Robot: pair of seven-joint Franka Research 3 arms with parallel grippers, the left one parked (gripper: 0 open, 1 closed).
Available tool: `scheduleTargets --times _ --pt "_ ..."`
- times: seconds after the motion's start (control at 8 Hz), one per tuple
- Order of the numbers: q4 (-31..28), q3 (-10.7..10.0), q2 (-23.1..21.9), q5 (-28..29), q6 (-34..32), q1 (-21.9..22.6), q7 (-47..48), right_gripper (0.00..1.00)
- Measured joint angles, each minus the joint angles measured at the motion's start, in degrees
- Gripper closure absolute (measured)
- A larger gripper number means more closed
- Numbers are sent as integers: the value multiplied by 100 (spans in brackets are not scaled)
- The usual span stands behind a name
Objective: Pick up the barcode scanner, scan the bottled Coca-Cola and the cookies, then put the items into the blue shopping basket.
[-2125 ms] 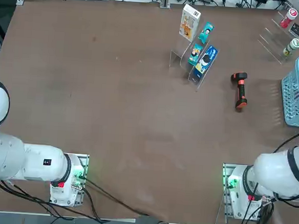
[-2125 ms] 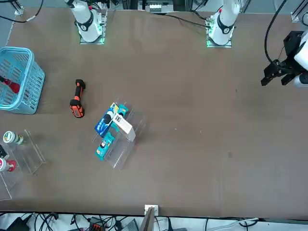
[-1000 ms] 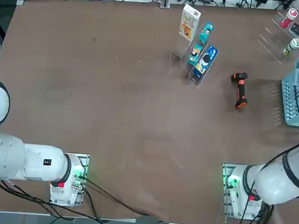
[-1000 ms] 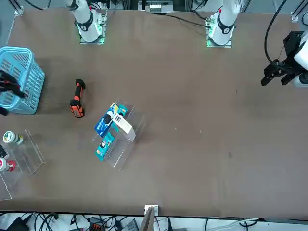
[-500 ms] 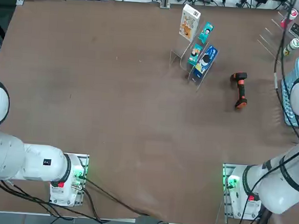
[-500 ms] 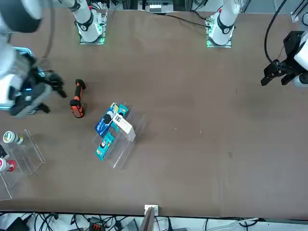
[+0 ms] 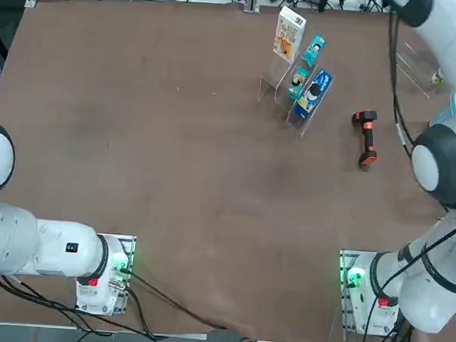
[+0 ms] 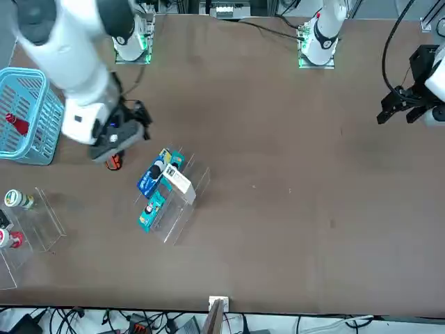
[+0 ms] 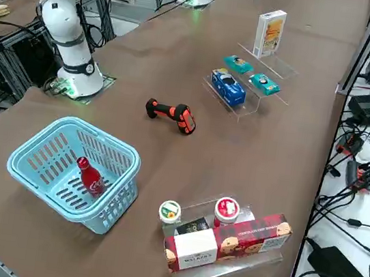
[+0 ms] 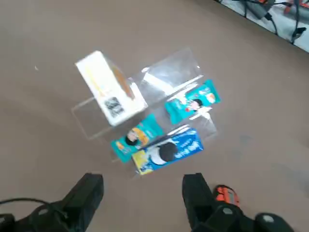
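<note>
The right gripper (image 8: 128, 132) has been swung away from the basket (image 9: 44, 160) within the last second and is now held over the scanner (image 7: 365, 137), with the fingers (image 10: 87, 195) spread wide and nothing between them. A second ago the gripper was at the basket; half a second ago it was just short of the scanner, on the basket side.

The Coca-Cola (image 9: 90, 177) is seen lying inside the basket, so that item appears to be stowed already. The scanner is left on the worktop beside the basket; it has not been shifted over the last two seconds and is not yet grasped. In the front view most of it is covered by the gripper, and only its orange handle end shows below.

A white box is left standing upright on the clear rack (image 9: 245, 102) beyond the scanner from the basket, with the teal packets (image 10: 190, 102) and the blue packet (image 10: 166, 152) in front of them.

The move is judged to be an approach to pick up the blue packet from the clear rack and place it in the basket. A move on to the rack and a descent onto the packet would be called for first.
</note>
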Motion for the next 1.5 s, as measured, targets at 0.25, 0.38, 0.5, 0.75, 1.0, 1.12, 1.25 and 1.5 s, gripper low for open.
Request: scheduleTargets --times 0.25,0.38,0.5,0.75,1.0,1.12,1.25,1.5 --pt "108 332 226 -1 298 51 376 0" --pt "109 361 338 -1 493 52 392 0" --pt "110 360 443 -1 705 32 314 0" --pt "133 355 644 -2 1114 -41 8 0" --pt "400 396 947 -2 1295 -164 -181 0" --pt "537 507 1093 -2 1418 -258 -184 0" --pt "622 613 1199 -2 1520 -370 -215 0" --pt "672 785 1280 -2 1575 -616 -431 0"
